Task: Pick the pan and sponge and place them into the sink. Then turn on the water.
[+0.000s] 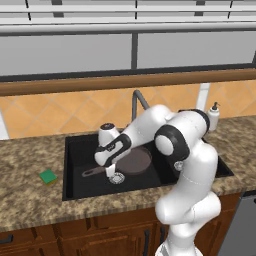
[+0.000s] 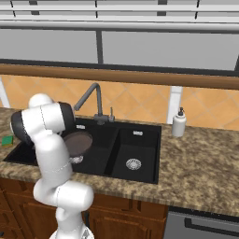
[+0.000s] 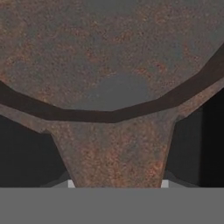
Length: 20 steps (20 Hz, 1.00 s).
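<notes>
- While my arm reaches down into the sink [image 1: 75,145], my tool [image 1: 111,171] sits low over the large basin, clenched on the pan [image 1: 134,161] where the handle meets the bowl.
- From the hand view, the pan [image 3: 109,57] is right up against the lens: a mottled rusty-brown and grey surface, a dark curved rim sweeping across, and the handle root widening towards the bowl between my two finger tips.
- Over in the left base view, that pan reads as a round, shallow, dark brown dish with a thin dark handle poking out to the left, inside the large basin near its round metal drain [image 1: 117,178].
- Whether the pan rests on the basin floor or hangs just above it, I cannot tell.
- Across in the right base view, the pan [image 2: 78,142] peeks out from behind my forearm, over the large basin, with the faucet [image 2: 91,100] arching behind it.
- Sponge [image 1: 48,176] check: a small flat green square with a yellowish edge, lying on the speckled worktop [image 1: 30,195] just left of the sink, well apart from my tool.
- Sink is black, two basins; the smaller one [image 2: 135,158] shows its own metal drain.
- White soap dispenser [image 2: 179,123] stands on the worktop to the right of the sink.
</notes>
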Tool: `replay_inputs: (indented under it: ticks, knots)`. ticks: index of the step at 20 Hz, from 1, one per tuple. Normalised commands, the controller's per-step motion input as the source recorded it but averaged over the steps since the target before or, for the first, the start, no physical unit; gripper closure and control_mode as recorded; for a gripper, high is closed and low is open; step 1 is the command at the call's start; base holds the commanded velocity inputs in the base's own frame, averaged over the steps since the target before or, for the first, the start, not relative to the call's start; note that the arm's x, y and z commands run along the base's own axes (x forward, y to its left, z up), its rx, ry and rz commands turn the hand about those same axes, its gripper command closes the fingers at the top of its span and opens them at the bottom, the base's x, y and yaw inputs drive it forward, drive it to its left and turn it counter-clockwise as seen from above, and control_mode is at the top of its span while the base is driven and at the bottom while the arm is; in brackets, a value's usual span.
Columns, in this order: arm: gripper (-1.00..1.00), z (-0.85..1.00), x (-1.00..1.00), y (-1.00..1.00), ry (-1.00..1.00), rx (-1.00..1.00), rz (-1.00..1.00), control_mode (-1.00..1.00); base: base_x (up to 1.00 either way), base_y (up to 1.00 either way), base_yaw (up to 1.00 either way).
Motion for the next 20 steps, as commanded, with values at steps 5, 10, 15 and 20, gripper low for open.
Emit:
replay_inputs:
  ticks: [5,10,15,20]
  knots:
    - [1.0,-0.25,0.35,0.15,0.01,0.0,-0.01,-1.0,0.0,0.0,0.0]
    - [1.0,-0.41,0.13,0.3,0.0,0.0,-0.07,-1.0,0.0,0.0,0.0]
    - [1.0,-0.4,0.13,0.21,0.0,0.0,-0.08,-1.0,0.0,0.0,0.0]
    - [1.0,-0.42,0.05,0.27,-0.01,0.0,-0.09,-1.0,0.0,0.0,0.0]
